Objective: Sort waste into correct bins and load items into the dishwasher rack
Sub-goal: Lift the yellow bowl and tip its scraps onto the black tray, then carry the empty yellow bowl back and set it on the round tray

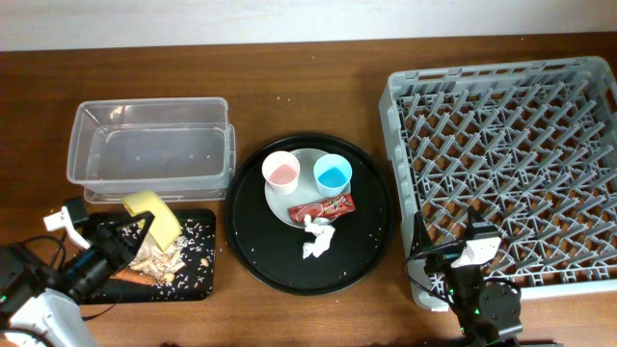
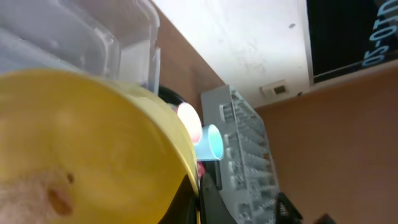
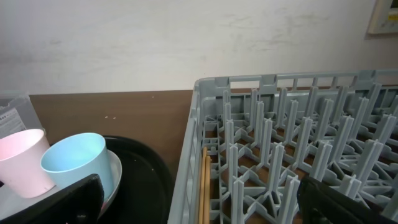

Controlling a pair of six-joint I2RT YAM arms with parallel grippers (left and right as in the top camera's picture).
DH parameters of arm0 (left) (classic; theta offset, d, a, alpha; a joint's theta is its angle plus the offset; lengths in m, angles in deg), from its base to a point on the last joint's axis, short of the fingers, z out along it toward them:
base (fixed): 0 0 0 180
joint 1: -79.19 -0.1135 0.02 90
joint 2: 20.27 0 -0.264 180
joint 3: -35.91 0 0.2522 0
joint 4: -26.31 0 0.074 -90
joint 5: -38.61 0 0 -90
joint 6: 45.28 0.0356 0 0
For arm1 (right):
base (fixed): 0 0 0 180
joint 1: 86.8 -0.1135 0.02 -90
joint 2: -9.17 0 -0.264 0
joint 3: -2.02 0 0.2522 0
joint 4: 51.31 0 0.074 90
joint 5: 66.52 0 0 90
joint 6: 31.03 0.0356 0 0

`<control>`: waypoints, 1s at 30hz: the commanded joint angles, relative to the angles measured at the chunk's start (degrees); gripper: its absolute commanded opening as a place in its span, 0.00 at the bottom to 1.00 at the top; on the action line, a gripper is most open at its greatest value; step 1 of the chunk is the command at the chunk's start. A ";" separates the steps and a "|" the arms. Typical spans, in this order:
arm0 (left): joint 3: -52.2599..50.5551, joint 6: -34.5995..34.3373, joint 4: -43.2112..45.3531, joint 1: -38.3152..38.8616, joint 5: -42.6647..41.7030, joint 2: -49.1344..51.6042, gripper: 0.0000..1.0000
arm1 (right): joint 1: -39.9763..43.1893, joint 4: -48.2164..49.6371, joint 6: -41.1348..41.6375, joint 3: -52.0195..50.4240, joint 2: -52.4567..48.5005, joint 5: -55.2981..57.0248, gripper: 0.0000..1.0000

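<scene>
Left gripper [image 1: 133, 234] apparently pinches tilted yellow bowl [image 1: 160, 216], its fingertips hidden; right gripper [image 3: 199, 208] gapes.

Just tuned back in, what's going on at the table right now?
The left pincer is shut on the yellow bowl, tipping it over the small black tray, where pale grains and a carrot lie. The pink cup and blue cup stand on the plate, with the red wrapper and tissue beside them. The right pincer hangs open at the grey rack, holding nothing. No dishes are in the rack yet.
</scene>
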 commanded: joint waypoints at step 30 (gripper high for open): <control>0.13 -7.10 5.84 -0.35 -5.42 0.00 0.00 | 0.35 -0.26 -0.39 -0.42 0.24 -0.13 0.98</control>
